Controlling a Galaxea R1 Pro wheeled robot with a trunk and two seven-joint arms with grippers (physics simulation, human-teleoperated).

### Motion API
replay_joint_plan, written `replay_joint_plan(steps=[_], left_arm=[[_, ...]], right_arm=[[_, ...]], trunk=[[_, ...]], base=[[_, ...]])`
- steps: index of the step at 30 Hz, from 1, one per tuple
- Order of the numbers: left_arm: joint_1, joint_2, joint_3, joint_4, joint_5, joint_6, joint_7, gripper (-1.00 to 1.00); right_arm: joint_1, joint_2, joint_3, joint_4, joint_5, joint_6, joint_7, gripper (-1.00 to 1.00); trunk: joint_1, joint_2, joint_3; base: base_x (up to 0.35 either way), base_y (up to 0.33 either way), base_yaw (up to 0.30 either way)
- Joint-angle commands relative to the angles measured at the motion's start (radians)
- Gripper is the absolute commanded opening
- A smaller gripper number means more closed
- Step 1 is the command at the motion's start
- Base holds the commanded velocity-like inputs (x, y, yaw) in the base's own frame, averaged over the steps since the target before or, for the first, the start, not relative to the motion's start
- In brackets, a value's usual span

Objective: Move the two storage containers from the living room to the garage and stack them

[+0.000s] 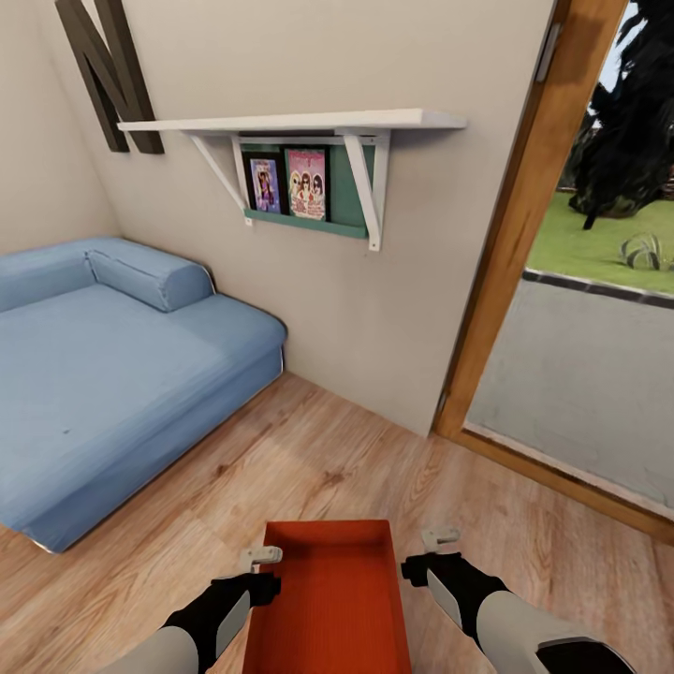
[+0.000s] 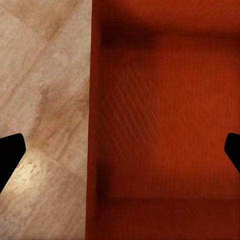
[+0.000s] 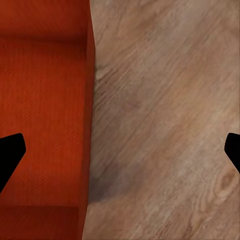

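Observation:
One red-orange storage container sits low in front of me over the living room's wood-plank floor, its open top facing up and nothing in it. My left gripper is at its left long wall and my right gripper at its right one. In the left wrist view the left gripper is open and straddles the container's wall. The right wrist view has the right gripper open the same way, across the opposite wall of the container. The garage is out of view.
A blue sofa fills the left side against the cream wall. Above it hang a dark letter "N" and a white wall shelf. At the right, a wood-framed doorway opens onto grey paving and grass.

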Motion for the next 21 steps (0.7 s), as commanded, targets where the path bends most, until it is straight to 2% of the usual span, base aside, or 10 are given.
replay_joint_plan(steps=[1, 14, 21], left_arm=[[0.000, -0.001, 0.005, -0.002, 0.001, 0.006, 0.002, 1.00], [0.000, -0.001, 0.004, -0.002, 0.001, 0.007, 0.002, 1.00], [0.000, -0.001, 0.004, -0.002, 0.001, 0.006, 0.002, 1.00]], right_arm=[[0.000, 0.000, 0.008, -0.002, 0.002, 0.008, -0.004, 1.00], [0.000, -0.001, 0.007, -0.002, 0.002, -0.002, -0.004, 1.00], [0.000, -0.001, 0.007, -0.002, 0.002, -0.001, -0.003, 1.00]], trunk=[[0.004, -0.008, -0.004], [0.054, -0.099, -0.045], [0.054, -0.099, -0.045]], base=[[0.000, 0.000, 0.000], [0.000, 0.000, 0.000], [0.000, 0.000, 0.000]])
